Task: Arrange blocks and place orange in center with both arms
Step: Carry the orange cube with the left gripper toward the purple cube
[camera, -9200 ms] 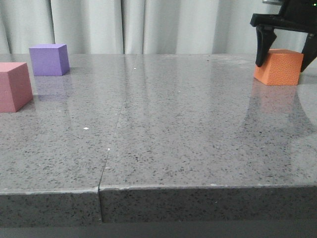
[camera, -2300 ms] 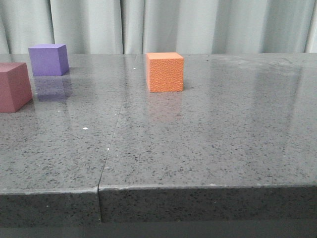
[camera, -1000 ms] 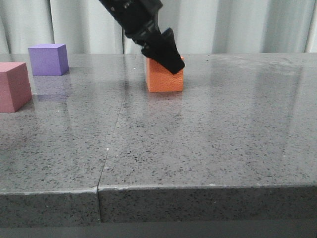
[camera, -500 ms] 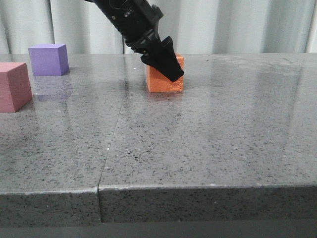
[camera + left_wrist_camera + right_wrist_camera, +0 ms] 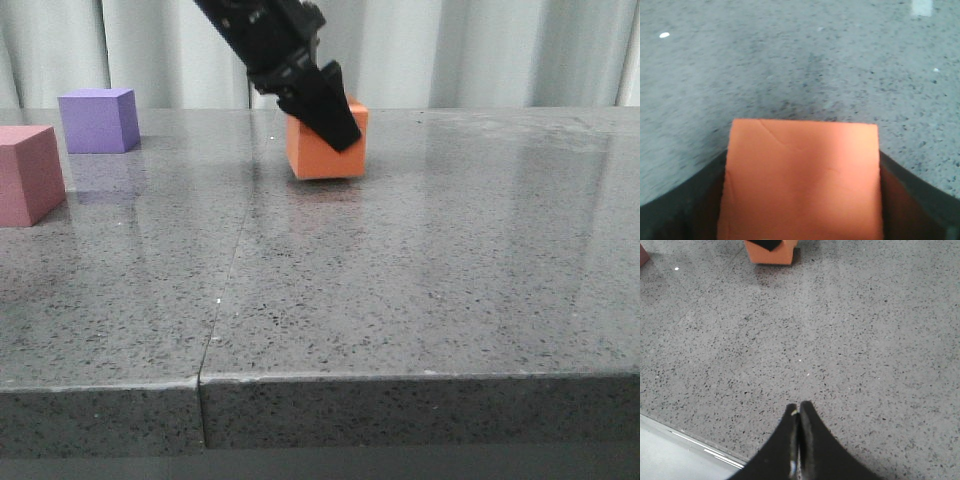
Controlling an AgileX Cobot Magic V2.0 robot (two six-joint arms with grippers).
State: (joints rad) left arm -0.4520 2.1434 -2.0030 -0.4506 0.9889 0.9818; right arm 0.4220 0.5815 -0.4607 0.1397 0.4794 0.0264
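Note:
The orange cube is near the middle of the table toward the back, tilted and lifted slightly off the surface. My left gripper is shut on it from above. In the left wrist view the orange cube fills the space between the dark fingers. The purple cube stands at the back left. The pink cube stands at the far left, cut by the frame edge. My right gripper is shut and empty over bare table. The orange cube also shows far off in the right wrist view.
The grey speckled table has a seam running front to back left of centre. Its front edge is near the camera. Grey curtains hang behind the table. The right wrist view shows a table edge near my right gripper.
My left gripper came down onto the orange cube, closed on it and has now raised and tilted it slightly, shifting it a little left. The purple and pink cubes have not moved.

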